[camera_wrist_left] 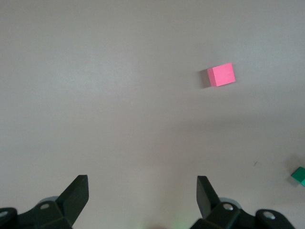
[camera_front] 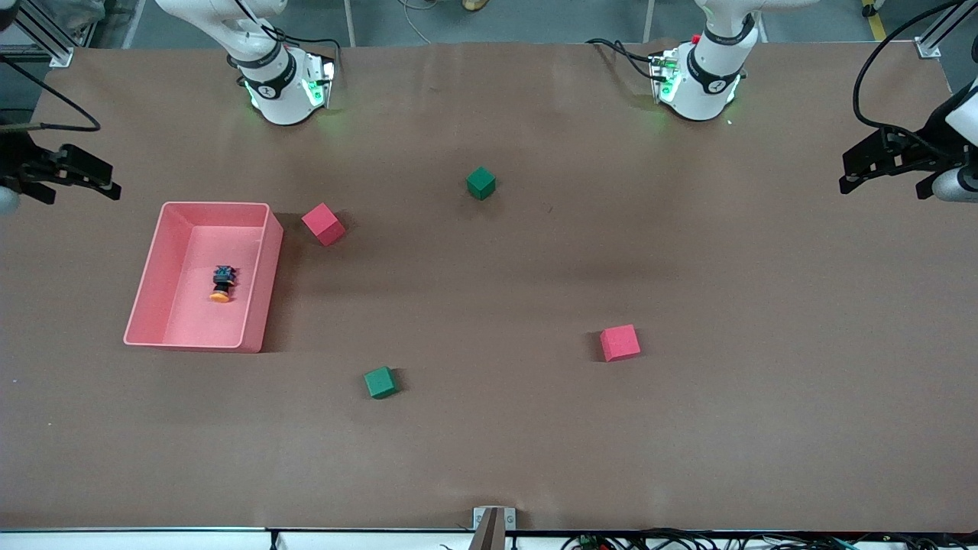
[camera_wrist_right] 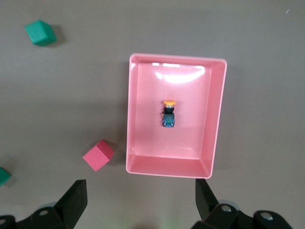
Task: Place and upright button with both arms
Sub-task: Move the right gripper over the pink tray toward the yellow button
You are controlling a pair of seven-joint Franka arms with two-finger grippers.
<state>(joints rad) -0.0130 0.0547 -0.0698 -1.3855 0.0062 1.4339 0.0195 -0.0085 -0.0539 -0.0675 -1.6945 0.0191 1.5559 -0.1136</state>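
The button (camera_front: 222,283) lies on its side in the pink tray (camera_front: 256,290) toward the right arm's end of the table, orange cap pointing toward the front camera. Nothing is grasped yet (the task looks unstarted). The right gripper (camera_wrist_right: 138,200) hangs over the tray, fingers spread and empty; it must descend onto the button. The left gripper (camera_wrist_left: 143,198), released too, waits over bare table.

Cut off by the front view's top edge: both arms above their bases. Clipped at its sides: right gripper (camera_front: 107,187) and left gripper (camera_front: 848,179). Half-cropped at the left wrist view's edge: 1 green cube (camera_wrist_left: 299,175).
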